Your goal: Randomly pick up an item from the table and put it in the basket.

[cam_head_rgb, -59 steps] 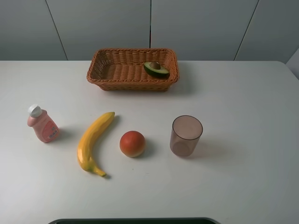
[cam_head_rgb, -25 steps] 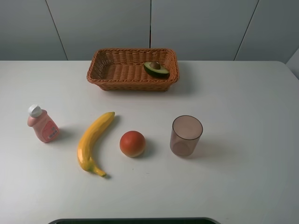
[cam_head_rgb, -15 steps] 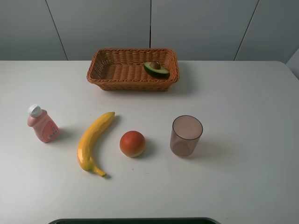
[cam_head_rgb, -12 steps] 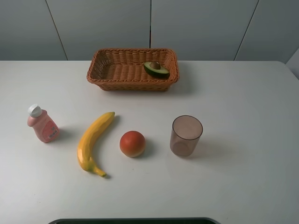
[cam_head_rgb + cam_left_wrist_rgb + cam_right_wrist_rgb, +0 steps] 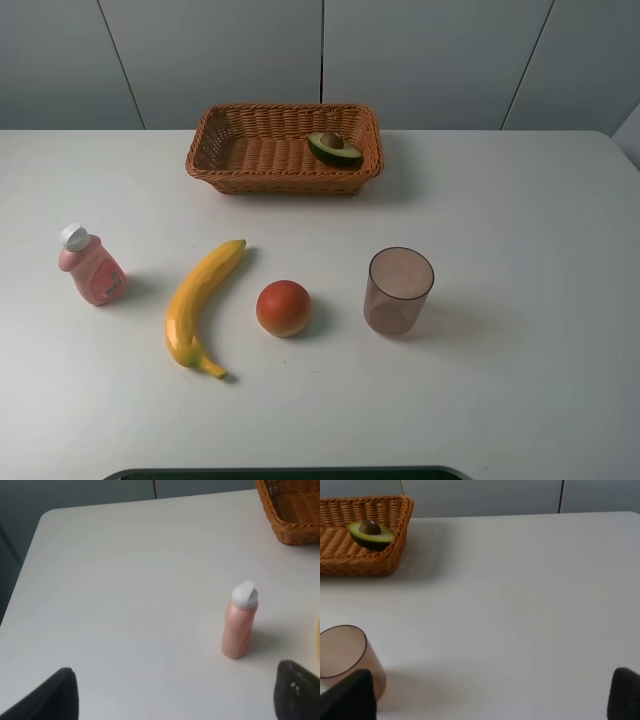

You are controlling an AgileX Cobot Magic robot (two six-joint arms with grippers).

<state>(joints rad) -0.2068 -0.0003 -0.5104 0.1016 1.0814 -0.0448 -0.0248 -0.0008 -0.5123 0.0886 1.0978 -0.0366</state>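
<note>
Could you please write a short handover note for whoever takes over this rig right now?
Left gripper: open, empty, pulled back above the table by the pink bottle.
Right gripper: open, empty, pulled back by the brown cup.
Avocado half: lying in the basket, at its right end.
Done: one item is in the basket.
Left: nothing apparent; banana and red-orange fruit remain on the table.

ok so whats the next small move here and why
Probably none beyond keeping both arms parked: the avocado already lies inside the basket, at its right end, and nothing holds it. Both sets of jaws stand wide apart and empty in the wrist views, well back from the table's items.
</note>
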